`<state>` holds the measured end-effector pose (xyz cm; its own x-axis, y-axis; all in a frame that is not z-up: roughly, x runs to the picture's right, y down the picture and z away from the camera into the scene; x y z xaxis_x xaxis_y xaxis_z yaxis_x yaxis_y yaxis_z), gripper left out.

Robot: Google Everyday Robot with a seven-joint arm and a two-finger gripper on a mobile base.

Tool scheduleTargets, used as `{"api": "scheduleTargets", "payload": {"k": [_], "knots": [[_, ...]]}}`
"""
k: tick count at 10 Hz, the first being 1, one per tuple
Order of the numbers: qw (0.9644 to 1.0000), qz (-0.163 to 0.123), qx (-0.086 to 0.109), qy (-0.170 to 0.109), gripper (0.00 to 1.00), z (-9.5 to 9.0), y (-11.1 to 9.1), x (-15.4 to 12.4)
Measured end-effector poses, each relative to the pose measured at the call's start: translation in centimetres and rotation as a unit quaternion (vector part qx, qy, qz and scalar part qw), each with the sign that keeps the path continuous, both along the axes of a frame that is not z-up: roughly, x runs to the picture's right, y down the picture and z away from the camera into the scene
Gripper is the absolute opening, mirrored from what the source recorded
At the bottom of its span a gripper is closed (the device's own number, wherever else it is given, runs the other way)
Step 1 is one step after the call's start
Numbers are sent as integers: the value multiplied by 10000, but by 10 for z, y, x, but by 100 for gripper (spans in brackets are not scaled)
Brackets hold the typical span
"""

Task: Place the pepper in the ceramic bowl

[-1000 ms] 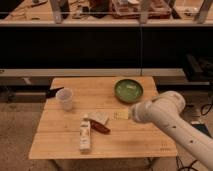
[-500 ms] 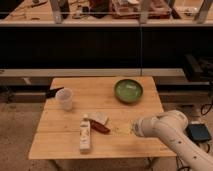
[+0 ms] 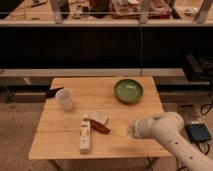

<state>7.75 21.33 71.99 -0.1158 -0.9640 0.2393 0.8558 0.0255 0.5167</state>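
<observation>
The dark red pepper lies on the wooden table, left of centre near the front. The green ceramic bowl stands at the back right of the table with nothing dark red in it. My white arm comes in from the lower right. My gripper sits low over the table, just right of the pepper's tip and well in front of the bowl. The gripper's pale yellow fingers show left of the arm's bulk.
A translucent whitish cup stands at the back left. A long white tube lies left of the pepper and a pale flat block just behind it. A small black object lies at the table's left edge. Dark shelving runs behind the table.
My arm has dropped from in front of the bowl down toward the table's front edge, and the gripper end now sits lower and closer to the pepper. The objects have not moved.
</observation>
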Motion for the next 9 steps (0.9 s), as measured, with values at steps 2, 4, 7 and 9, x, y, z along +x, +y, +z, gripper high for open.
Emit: {"api": "scheduleTargets", "payload": {"k": [2, 4, 7, 9], "knots": [[9988, -303, -2, -383, 80, 7, 16, -31], [9962, -701, -39, -522, 80, 23, 24, -49], [9950, -956, -26, -297, 80, 55, 22, -48], [9955, -904, 135, -265, 80, 69, 16, -53]]}}
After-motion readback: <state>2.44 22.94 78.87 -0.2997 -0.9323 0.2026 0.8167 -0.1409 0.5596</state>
